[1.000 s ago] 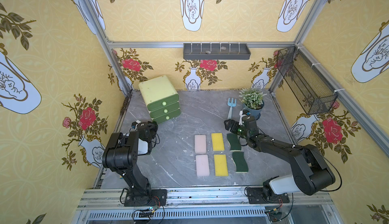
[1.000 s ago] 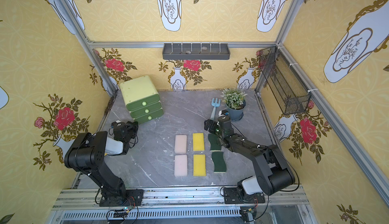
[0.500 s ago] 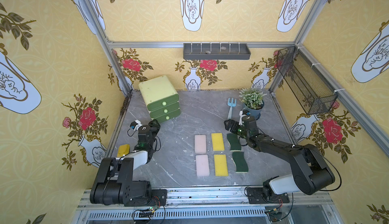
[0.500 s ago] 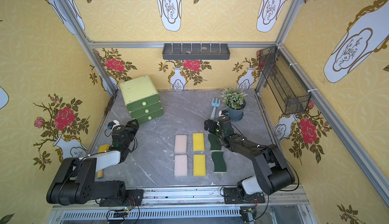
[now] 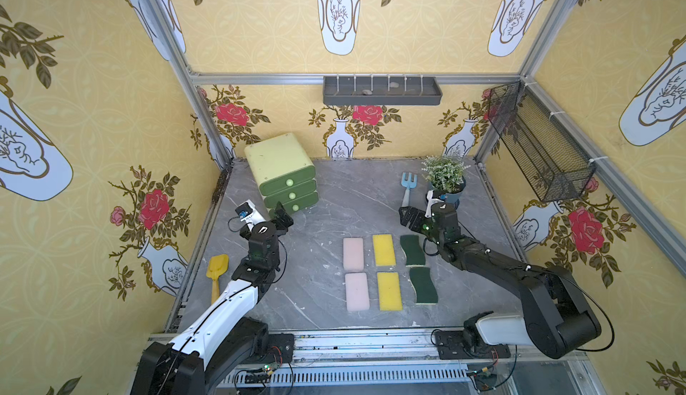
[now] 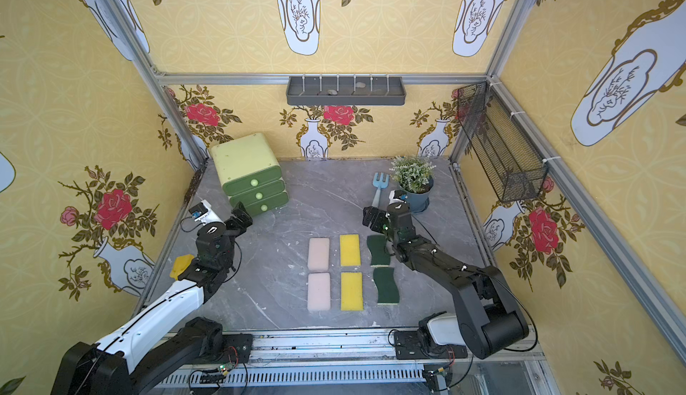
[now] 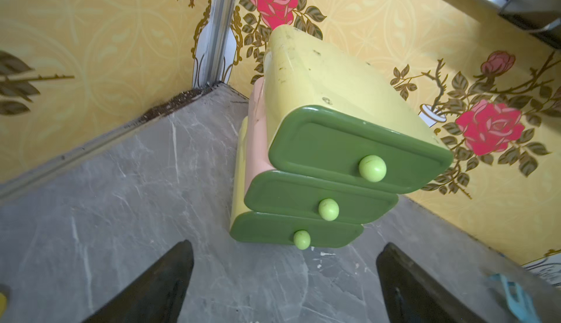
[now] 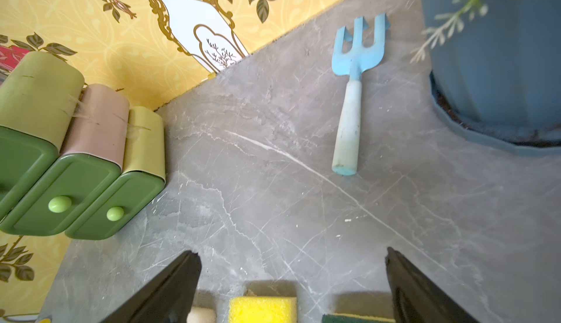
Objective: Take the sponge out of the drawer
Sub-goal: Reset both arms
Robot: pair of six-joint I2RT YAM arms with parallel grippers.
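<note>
The green drawer unit (image 5: 286,177) (image 6: 248,174) stands at the back left with all three drawers shut, so any sponge inside is hidden. My left gripper (image 5: 282,216) (image 7: 287,244) hangs open in front of the drawer unit, touching nothing. Several sponges lie in rows mid-table: pink (image 5: 352,254), yellow (image 5: 383,250) and dark green (image 5: 411,250). Just behind the green ones my right gripper (image 5: 406,216) (image 8: 292,251) is open and empty.
A yellow scoop (image 5: 216,270) lies by the left wall beside my left arm. A blue hand fork (image 5: 407,187) and a potted plant (image 5: 445,181) stand at the back right. A mesh basket (image 5: 538,151) hangs on the right wall, a grey shelf (image 5: 382,90) on the back wall.
My left arm has unfolded and drawn up and back from the drawer unit, and its gripper has gone from shut to open. The yellow scoop has come into view. The right arm has moved a little.
</note>
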